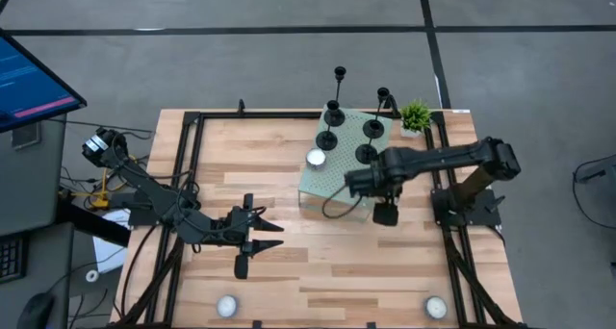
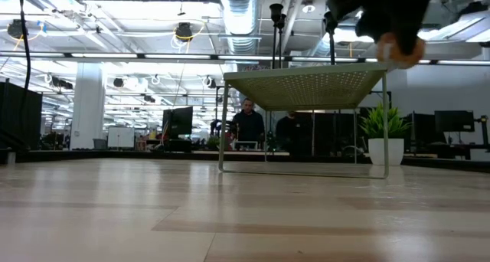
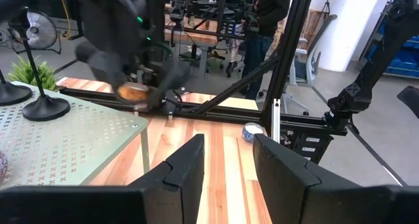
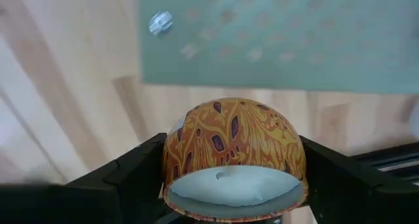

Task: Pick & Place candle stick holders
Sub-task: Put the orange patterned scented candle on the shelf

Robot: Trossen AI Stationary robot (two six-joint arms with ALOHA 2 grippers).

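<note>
On the wooden table (image 1: 289, 281), nearest edge: two white tealights (image 1: 227, 306), one toward each corner, well apart.

A little farther in, on the left side: left gripper (image 1: 269, 235), low over bare wood and pointing across toward the right. Fingers (image 3: 186, 168) parted about halfway, with only table planks in the gap between them. Grips nothing and touches nothing of the task.

Farther in, right of centre: right gripper (image 1: 356, 182), up above the near right part of a pale green perforated stand (image 1: 318, 180). Jaws set wide and closed on an orange patterned round piece (image 4: 232, 142), domed on one side, pale and flat on the other. Carries it clear of the stand's top, with air below in the low view.

On the stand's top: a white tealight (image 1: 316, 157) near the left edge, and the four black candle stick holders (image 1: 327, 139), all upright on their disc bases. One base just beside the right arm, one toward the left middle, two taller ones along the far edge. No grip on any of them.

Beyond the stand's far right corner: a small green potted plant (image 1: 416, 115).

Past the table, in the room: two people (image 2: 247, 124) at desks, seen under the stand.
</note>
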